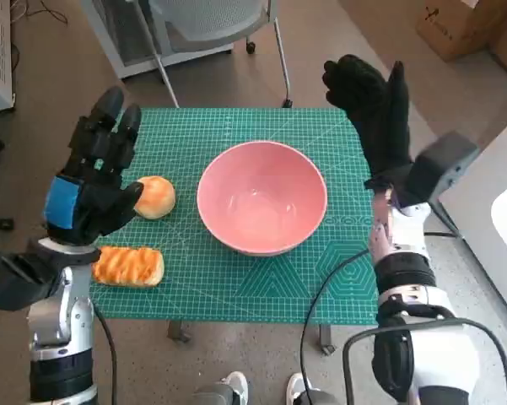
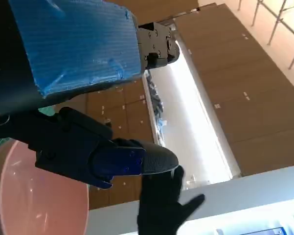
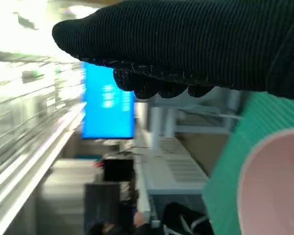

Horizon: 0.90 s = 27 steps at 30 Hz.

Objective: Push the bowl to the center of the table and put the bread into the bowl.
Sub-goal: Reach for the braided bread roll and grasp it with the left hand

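Green cutting mat (image 1: 261,287) on a small table, bowl already near its middle, both breads still outside it.

Your pink bowl (image 1: 262,207) sits about centre; the round bun (image 1: 156,197) lies just beside its left rim; the glazed bread loaf (image 1: 129,265) rests nearer the front left edge; your left hand (image 1: 96,178) hovers spread over the bun, holding nothing; your right hand (image 1: 372,105) is raised, fingers apart, empty, beyond the bowl's right side; descend carelessly and you may nudge the bun away or knock the bowl off centre.
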### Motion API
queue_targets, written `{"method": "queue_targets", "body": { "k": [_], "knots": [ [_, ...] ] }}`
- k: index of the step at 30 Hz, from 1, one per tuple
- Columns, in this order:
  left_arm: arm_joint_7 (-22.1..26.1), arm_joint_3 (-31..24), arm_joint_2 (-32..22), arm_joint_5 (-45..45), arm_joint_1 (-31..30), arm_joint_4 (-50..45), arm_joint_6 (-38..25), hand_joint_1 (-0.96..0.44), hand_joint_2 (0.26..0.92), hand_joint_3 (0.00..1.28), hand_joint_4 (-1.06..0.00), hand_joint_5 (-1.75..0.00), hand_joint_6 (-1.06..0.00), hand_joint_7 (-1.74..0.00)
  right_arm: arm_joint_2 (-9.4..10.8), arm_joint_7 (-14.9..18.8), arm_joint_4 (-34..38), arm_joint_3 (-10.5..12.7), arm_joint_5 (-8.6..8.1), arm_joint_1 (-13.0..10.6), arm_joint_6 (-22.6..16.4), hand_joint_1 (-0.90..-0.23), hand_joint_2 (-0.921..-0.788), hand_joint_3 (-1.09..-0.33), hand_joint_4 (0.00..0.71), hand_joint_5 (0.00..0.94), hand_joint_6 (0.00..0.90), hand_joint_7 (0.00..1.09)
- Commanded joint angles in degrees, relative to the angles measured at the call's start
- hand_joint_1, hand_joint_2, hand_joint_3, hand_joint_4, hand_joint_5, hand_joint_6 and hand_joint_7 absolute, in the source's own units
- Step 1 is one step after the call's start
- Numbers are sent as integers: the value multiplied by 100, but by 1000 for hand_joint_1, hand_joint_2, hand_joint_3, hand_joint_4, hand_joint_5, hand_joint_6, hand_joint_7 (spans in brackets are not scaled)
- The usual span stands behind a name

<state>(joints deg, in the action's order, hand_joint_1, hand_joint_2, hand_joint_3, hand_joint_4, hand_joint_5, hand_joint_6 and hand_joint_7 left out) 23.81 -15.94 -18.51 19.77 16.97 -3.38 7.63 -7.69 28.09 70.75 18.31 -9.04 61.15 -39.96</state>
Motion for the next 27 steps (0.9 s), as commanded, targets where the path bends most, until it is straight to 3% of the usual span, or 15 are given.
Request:
{"method": "queue_targets", "body": {
  "k": [1,8,11,14,17,20,24,27],
  "knots": [
    [-85,-75,-175,-187,-162,-262,90,-695,921,328,-30,-6,1,-291,-75,404,-109,22,-170,-164,-223,-660,-921,-749,178,34,341,39],
    [-320,-127,-626,-892,-591,-1034,-222,-723,921,319,-36,-8,1,-320,-89,897,-361,0,-388,-297,-508,-673,-921,-718,200,29,355,37],
    [-334,-184,-1239,-1795,-1015,-1917,-970,-689,889,203,-18,-4,1,-316,-96,1039,-418,-9,-455,-345,-555,-666,-921,-706,200,24,356,34],
    [-146,-158,-1816,-2728,-1362,-2820,-2029,-571,776,78,-5,-1,1,-280,-105,1095,-404,-18,-500,-352,-548,-665,-921,-694,200,19,357,31],
    [472,141,-2601,-3531,-1512,-3814,-3762,-369,680,32,-1,0,-45,-187,-111,1078,-362,-21,-505,-346,-528,-672,-921,-687,202,17,360,29],
    [832,476,-3038,-3842,-1436,-4371,-4828,-183,648,16,0,1,-105,-103,-109,1014,-323,-31,-474,-330,-504,-672,-921,-681,203,15,362,27],
    [986,684,-3147,-3924,-1375,-4665,-5295,-29,642,11,1,1,-150,-63,-106,904,-291,-68,-404,-310,-491,-662,-921,-678,205,13,364,25],
    [1039,831,-3178,-4052,-1378,-4703,-5300,3,639,9,1,1,-166,-54,-104,837,-287,-102,-361,-303,-477,-660,-921,-678,206,11,365,24]
  ]
}}
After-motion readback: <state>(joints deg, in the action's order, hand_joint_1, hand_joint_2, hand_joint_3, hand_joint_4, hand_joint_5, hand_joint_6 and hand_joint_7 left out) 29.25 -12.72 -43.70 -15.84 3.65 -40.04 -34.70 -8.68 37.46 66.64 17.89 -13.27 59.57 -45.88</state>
